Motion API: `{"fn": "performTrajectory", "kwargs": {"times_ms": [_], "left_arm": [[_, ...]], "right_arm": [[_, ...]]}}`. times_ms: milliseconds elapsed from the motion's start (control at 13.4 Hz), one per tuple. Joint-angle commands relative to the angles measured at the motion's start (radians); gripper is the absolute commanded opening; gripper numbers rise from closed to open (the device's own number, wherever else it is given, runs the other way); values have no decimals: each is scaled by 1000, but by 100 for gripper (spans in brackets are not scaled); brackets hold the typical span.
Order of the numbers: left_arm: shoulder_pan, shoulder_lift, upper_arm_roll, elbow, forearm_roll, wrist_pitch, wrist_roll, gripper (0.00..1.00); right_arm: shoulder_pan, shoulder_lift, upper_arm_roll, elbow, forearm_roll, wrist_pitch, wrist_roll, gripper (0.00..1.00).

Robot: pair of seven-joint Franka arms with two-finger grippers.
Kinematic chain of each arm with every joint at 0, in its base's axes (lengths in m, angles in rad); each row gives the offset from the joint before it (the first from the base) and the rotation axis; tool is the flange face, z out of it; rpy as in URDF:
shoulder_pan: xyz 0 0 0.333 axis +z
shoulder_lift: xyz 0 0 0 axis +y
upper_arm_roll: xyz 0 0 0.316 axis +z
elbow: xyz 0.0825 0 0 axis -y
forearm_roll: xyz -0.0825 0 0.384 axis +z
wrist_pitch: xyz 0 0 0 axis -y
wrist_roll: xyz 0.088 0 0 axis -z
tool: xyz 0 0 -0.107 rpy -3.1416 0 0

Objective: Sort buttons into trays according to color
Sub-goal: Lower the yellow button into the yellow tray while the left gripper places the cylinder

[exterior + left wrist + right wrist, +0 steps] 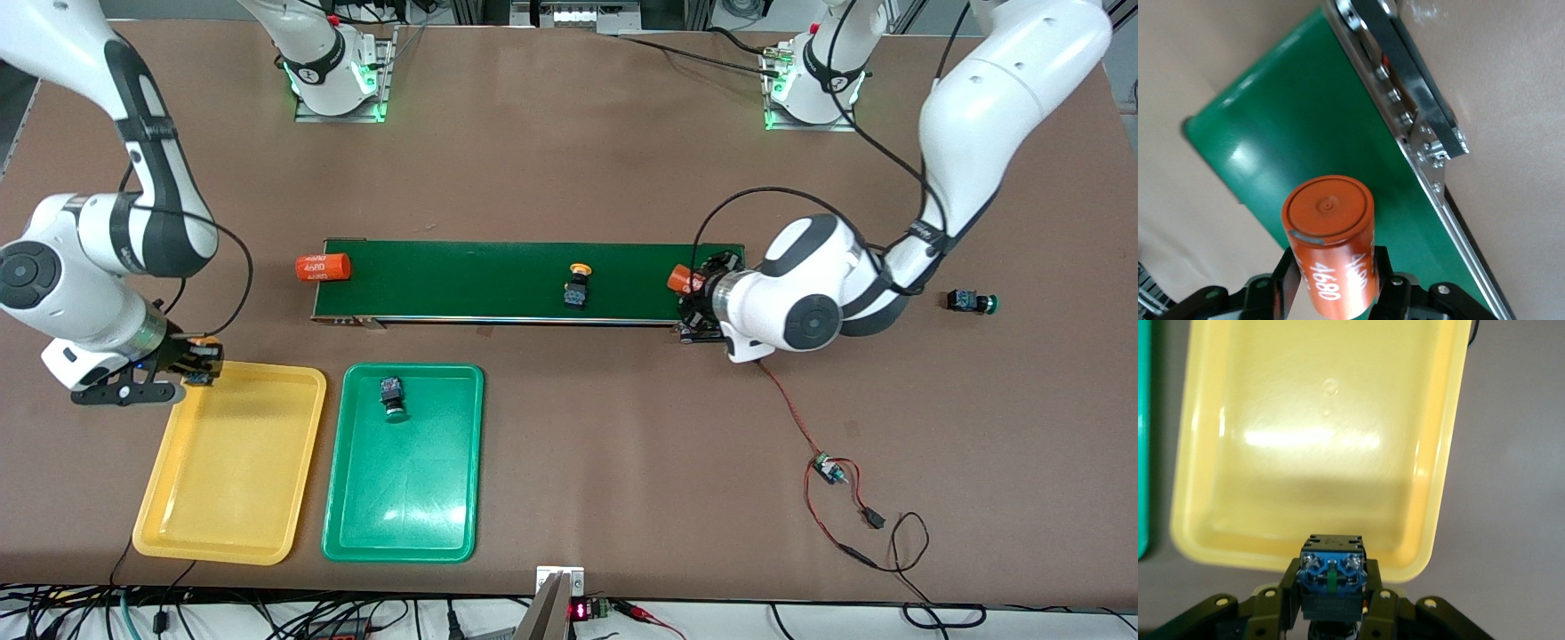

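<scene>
My right gripper point(200, 372) is shut on a button point(1331, 577) with a black-and-blue body, over the yellow tray's point(231, 462) edge farthest from the front camera; its cap is hidden. In the right wrist view the gripper point(1331, 603) hangs at the yellow tray's point(1318, 453) rim. A yellow-capped button point(578, 286) sits on the conveyor belt point(498, 280). A green-capped button point(392, 397) lies in the green tray point(400, 498). Another green-capped button point(971, 302) lies on the table at the left arm's end. My left gripper point(698, 292) is shut on an orange "4680" cylinder point(1331, 247) over the belt's end.
A second orange cylinder point(323, 267) lies at the belt's end toward the right arm. A small circuit board with red and black wires point(831, 468) lies on the table nearer the front camera than my left gripper. The green tray's edge point(1142, 440) shows in the right wrist view.
</scene>
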Motion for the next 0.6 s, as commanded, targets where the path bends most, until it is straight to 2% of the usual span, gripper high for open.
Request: {"fn": "performTrajectory", "kwargs": {"times_ms": [0,149,224,298,522], "left_arm": [[-124,-4,83,81,-30,-8,-55,26],[-130,-2,88,86,-39,-8,-59,30],[-130,-2,86,86,-40,-11,-59,46],[-138,-4,88,84,-37,-15,-58,98],[-146,-10,88,84,-39,-34,-61,100]], "right_arm": [[-2,77,-6,74,2,23,-24,14],[0,139,-32,120,2,36,-35,14],[0,169,-44,137,2,76,-51,14],[-2,196,-60,140,2,119,-73,14],[-2,252,-81,164,4,203,-102,14]]}}
